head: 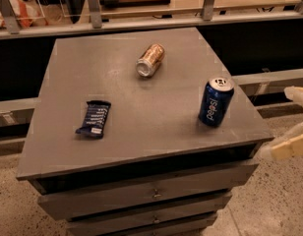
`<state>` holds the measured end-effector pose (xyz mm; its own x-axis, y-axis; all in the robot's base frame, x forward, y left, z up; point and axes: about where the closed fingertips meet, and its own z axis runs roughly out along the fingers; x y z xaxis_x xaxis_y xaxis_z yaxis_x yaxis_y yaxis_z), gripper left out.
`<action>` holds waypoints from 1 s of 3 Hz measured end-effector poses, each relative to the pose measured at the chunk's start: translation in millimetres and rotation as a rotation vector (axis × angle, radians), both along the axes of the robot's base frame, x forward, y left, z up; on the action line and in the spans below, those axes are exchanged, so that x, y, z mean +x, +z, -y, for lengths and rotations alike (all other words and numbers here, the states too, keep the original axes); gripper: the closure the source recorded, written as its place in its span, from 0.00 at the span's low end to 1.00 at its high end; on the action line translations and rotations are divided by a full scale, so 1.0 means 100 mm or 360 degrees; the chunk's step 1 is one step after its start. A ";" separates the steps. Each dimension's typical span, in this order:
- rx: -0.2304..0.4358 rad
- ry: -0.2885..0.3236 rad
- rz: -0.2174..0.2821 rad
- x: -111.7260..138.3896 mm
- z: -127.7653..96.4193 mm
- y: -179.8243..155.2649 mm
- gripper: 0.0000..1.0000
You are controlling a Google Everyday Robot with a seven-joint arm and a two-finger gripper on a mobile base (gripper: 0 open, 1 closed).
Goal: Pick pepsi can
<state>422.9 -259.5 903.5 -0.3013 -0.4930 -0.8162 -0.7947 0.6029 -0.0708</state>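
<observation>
The pepsi can (216, 102) is dark blue with white lettering and a silver top. It stands upright near the right front corner of the grey cabinet top (136, 102). My gripper (295, 123) is off the table's right edge, to the right of the can and a little lower, not touching it. Its two pale fingers (289, 146) are spread apart with nothing between them. Part of the gripper is cut off by the right edge of the view.
A copper can (150, 60) lies on its side near the back middle. A flat dark blue snack wrapper (94, 118) lies at the front left. Drawers (151, 193) are below the top. A railing (141, 23) runs behind.
</observation>
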 end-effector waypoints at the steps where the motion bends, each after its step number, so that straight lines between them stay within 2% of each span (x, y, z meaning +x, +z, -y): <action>1: 0.0189 -0.0028 0.0079 -0.19 -0.01 0.00 0.00; 3: 0.0245 -0.0037 0.0126 -0.20 -0.09 -0.02 0.00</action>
<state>402.6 -250.2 902.0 -0.2426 -0.3539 -0.9033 -0.7761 0.6295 -0.0383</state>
